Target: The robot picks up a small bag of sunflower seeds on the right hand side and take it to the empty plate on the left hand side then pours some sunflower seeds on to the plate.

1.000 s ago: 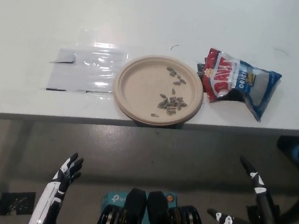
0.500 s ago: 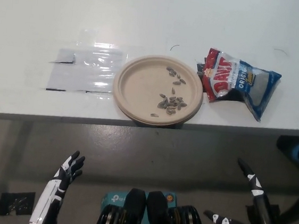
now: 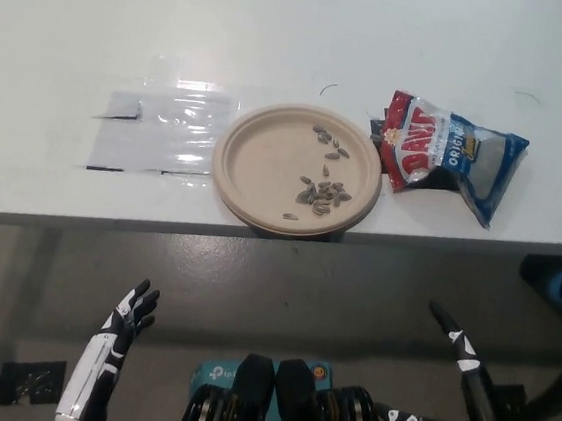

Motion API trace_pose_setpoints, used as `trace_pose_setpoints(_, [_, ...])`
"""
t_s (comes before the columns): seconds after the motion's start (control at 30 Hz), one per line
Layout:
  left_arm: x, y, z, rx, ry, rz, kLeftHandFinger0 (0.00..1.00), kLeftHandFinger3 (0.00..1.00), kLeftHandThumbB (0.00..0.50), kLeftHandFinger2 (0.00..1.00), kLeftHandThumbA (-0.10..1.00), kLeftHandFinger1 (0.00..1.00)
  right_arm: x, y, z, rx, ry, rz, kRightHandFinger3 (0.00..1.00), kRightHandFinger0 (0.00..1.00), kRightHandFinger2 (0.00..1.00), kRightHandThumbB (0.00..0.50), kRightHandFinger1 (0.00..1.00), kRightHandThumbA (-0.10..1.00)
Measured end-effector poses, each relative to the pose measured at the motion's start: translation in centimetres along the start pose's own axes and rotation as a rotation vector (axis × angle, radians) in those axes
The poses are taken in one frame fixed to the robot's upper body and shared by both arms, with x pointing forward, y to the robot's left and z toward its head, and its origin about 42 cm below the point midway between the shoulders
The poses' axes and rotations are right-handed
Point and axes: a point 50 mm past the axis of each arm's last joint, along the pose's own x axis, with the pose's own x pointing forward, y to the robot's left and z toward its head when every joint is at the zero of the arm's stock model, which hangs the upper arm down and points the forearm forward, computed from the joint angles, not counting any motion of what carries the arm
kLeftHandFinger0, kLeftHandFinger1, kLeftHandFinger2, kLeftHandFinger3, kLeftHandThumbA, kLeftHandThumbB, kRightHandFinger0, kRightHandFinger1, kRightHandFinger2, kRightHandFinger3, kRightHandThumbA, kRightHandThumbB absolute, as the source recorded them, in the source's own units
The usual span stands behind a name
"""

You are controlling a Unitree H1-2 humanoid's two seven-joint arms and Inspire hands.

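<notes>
Pour done, hands almost still.
Right hand (image 3: 461, 410) low, fingers spread, empty; left hand (image 3: 117, 339) low, open. Bag (image 3: 448, 156) lay on table (image 3: 280, 29) beside plate (image 3: 295, 168), seeds (image 3: 323, 190) on it.

Red, white and blue foil seed bag (image 3: 449, 156) (white lettering), tan round paper plate (image 3: 266, 164), dark striped seeds (image 3: 322, 191), white table (image 3: 280, 29), clear plastic sheet (image 3: 158, 132).

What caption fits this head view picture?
Seeds lie on the plate, bag beside it, both hands low and open.
</notes>
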Motion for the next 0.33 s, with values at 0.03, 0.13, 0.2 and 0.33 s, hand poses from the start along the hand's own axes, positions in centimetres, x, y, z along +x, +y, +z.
trace_pose_setpoints(0.03, [0.06, 0.01, 0.03, 0.004, -0.001, -0.001, 1.0, 1.0, 0.109, 1.0, 1.0, 1.0, 0.02, 0.0, 0.01, -0.002, -0.001, 0.002, 1.0, 1.0, 1.0, 0.172, 1.0, 1.0])
trace_pose_setpoints(0.13, [0.19, 0.08, 0.09, 0.011, -0.004, 0.0, 1.0, 1.0, 0.126, 1.0, 1.0, 1.0, 0.14, -0.03, 0.01, -0.006, -0.002, 0.004, 1.0, 1.0, 1.0, 0.189, 1.0, 1.0])
trace_pose_setpoints(0.2, [0.24, 0.15, 0.11, 0.014, -0.004, 0.002, 1.0, 1.0, 0.124, 1.0, 1.0, 1.0, 0.26, -0.09, 0.03, -0.011, -0.003, 0.006, 1.0, 1.0, 1.0, 0.19, 1.0, 1.0])
trace_pose_setpoints(0.33, [0.29, 0.29, 0.16, 0.024, -0.005, 0.004, 1.0, 1.0, 0.126, 1.0, 1.0, 1.0, 0.46, -0.14, 0.07, -0.018, -0.002, 0.009, 1.0, 1.0, 1.0, 0.184, 1.0, 1.0])
